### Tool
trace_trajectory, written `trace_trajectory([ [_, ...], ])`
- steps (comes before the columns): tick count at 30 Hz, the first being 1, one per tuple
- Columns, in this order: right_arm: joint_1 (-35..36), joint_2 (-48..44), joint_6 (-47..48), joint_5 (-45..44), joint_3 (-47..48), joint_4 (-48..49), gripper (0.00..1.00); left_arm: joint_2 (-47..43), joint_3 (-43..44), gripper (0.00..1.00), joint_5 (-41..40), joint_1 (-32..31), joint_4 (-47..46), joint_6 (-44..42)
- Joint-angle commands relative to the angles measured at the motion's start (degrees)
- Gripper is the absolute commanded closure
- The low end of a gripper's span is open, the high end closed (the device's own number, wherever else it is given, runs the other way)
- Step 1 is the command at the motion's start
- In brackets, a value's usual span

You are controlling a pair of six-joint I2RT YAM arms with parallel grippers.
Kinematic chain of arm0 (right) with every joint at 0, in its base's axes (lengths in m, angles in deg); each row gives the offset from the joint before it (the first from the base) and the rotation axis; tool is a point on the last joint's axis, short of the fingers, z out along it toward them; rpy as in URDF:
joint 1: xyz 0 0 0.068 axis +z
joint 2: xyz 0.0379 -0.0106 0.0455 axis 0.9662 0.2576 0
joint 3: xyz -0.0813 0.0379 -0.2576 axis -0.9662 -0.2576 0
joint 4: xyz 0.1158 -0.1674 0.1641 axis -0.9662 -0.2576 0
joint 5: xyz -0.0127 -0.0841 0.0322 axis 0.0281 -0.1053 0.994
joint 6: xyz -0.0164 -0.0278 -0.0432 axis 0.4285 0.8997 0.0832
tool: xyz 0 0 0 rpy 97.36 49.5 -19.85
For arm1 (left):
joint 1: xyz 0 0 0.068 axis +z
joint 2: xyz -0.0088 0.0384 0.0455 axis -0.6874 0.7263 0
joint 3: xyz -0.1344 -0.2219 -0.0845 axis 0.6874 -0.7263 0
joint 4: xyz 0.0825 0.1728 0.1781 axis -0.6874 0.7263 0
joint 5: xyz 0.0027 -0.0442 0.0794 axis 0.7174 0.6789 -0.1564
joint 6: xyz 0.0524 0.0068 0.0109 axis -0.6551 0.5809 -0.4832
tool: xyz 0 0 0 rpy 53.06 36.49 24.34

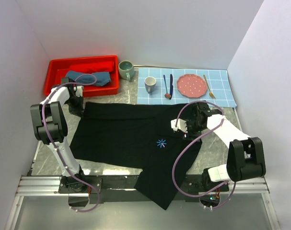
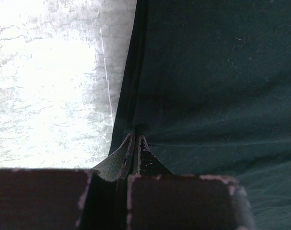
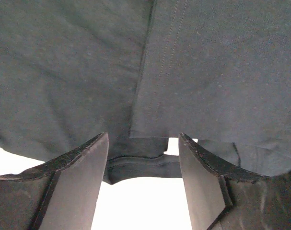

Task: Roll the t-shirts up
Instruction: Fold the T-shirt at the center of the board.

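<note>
A large black t-shirt (image 1: 131, 136) with a light-blue starburst logo (image 1: 161, 143) lies spread on the table, one part hanging over the near edge. My left gripper (image 1: 77, 103) is at its far left corner. In the left wrist view that gripper (image 2: 135, 138) is shut on a folded edge of the black cloth (image 2: 212, 76). My right gripper (image 1: 198, 111) is over the shirt's far right edge. In the right wrist view it (image 3: 143, 139) stands open with a hemmed edge of the shirt (image 3: 140, 160) lying between its fingers. A slate-blue rolled t-shirt (image 1: 87, 77) lies in the red bin (image 1: 83, 62).
A blue-checked placemat (image 1: 224, 93) at the back right carries a pink plate (image 1: 192, 85), a grey mug (image 1: 150, 84), a dark knife (image 1: 171, 84) and a gold fork (image 1: 208, 87). A green mug (image 1: 125, 70) stands beside the bin. White walls close in on both sides.
</note>
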Motion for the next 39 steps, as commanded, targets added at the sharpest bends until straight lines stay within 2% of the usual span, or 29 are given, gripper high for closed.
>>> trace_trajectory([
  [1,0.3,1.1,3.3,-1.5,-0.8,4.1,0.35,-0.2,-0.2,0.99,-1.4,0.4,-1.5,-0.3],
  [4,0.4,2.2,5.2,-1.8,-0.7,3.3,0.39,0.1,-0.1,0.99,-1.6,0.5,-1.5,-0.3],
  [10,0.5,3.0,7.8,-1.4,-1.3,3.1,0.39,0.9,0.6,0.99,-2.3,0.4,-1.5,-0.5],
  [15,0.5,5.1,7.9,-1.7,-0.3,3.0,0.47,1.4,1.1,0.99,-3.0,0.4,-1.7,-0.9],
  [19,0.6,5.7,8.8,-1.4,-0.2,3.0,0.48,1.8,1.4,0.99,-3.2,0.5,-1.7,-1.1],
  [28,0.5,5.1,5.7,-1.4,0.8,3.6,0.87,2.4,2.6,0.99,-3.0,0.4,-1.5,-1.6],
  [34,0.4,0.0,4.9,-1.3,1.0,0.1,0.96,3.0,4.6,0.99,-2.7,0.4,-0.7,-3.4],
  [39,0.4,-5.4,3.6,-0.8,0.8,-3.0,0.99,3.4,7.6,0.99,-1.7,0.4,0.8,-5.5],
])
